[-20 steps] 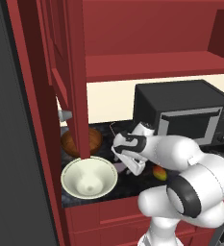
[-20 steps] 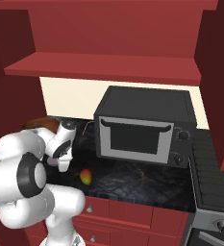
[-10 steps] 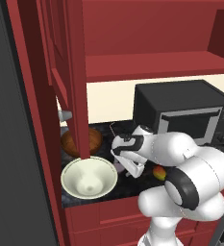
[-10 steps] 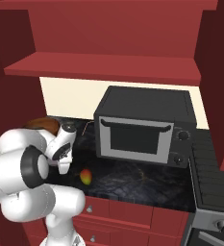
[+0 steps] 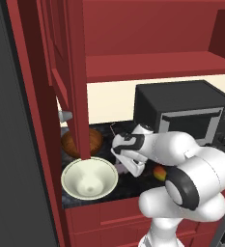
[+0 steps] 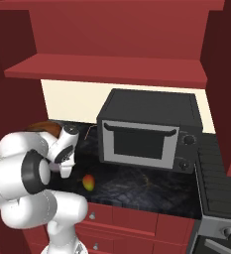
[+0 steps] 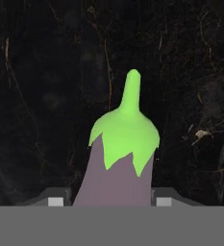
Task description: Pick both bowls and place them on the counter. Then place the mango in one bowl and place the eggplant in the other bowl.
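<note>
Apparently both bowls are already down on the bench (image 6: 137, 181): the cream bowl (image 5: 89, 177) sits at the front edge, and the brown bowl (image 5: 78, 143) sits behind it toward the wall, partly hidden by the red cabinet post (image 5: 78, 77). Neither bowl holds anything that can be seen, so the step in hand looks like the pick of the eggplant (image 7: 117, 166).

In the hand view the eggplant lies on the dark slab with its green cap and stem pointing away from the camera, its lavender body sitting between the two finger tips. The gripper (image 7: 108, 202) has its tips on either side of the body, very near it or touching; whether they already press on it cannot be told, and nothing shows it lifted. From the left base view the hand (image 5: 128, 153) is bent low over the bench just beside the cream bowl, with a bit of the pale vegetable under it.

The mango (image 6: 88, 182) lies loose on the bench to the arm's right, apart from both bowls.

Next, I judge, the jaws must finish squeezing the smooth, tapering body without letting it slip, then lift it straight up and carry it over a bowl rim, the cream one being nearest.
</note>
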Controlling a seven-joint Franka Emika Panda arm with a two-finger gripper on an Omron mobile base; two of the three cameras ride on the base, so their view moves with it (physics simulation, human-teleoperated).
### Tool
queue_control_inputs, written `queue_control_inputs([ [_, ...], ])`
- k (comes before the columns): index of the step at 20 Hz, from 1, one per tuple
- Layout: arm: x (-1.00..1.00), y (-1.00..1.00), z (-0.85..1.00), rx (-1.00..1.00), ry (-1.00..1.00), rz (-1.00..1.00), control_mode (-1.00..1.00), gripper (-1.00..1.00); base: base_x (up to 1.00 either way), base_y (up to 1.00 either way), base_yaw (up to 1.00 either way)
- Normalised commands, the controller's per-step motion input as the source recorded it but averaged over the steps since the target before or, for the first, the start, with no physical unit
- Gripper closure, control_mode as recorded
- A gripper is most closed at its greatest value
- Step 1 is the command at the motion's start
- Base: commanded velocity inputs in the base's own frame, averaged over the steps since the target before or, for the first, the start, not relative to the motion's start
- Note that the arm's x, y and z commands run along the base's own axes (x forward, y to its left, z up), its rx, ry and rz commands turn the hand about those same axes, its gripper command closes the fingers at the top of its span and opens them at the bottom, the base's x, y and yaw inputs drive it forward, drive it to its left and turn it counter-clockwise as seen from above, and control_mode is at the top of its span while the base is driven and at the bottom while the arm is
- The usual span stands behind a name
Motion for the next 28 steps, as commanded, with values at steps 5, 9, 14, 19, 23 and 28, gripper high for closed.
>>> queue_control_inputs([
  [5,-0.18,-0.01,0.27,0.00,-0.05,-0.01,-1.00,1.00,0.00,0.00,0.00],
  [9,-0.26,0.00,0.49,0.00,-0.14,-0.02,-1.00,1.00,0.00,0.00,0.00],
  [14,-0.18,-0.11,0.49,0.00,-0.05,-0.04,-1.00,1.00,0.00,0.00,0.00],
  [19,-0.05,-0.14,0.53,0.00,-0.02,-0.04,-1.00,1.00,0.00,0.00,0.00],
  [23,0.06,0.00,0.56,-0.02,-0.01,-0.05,-1.00,1.00,0.00,0.00,0.00],
  [28,0.13,0.12,0.50,-0.01,-0.17,-0.04,-1.00,1.00,0.00,0.00,0.00],
])
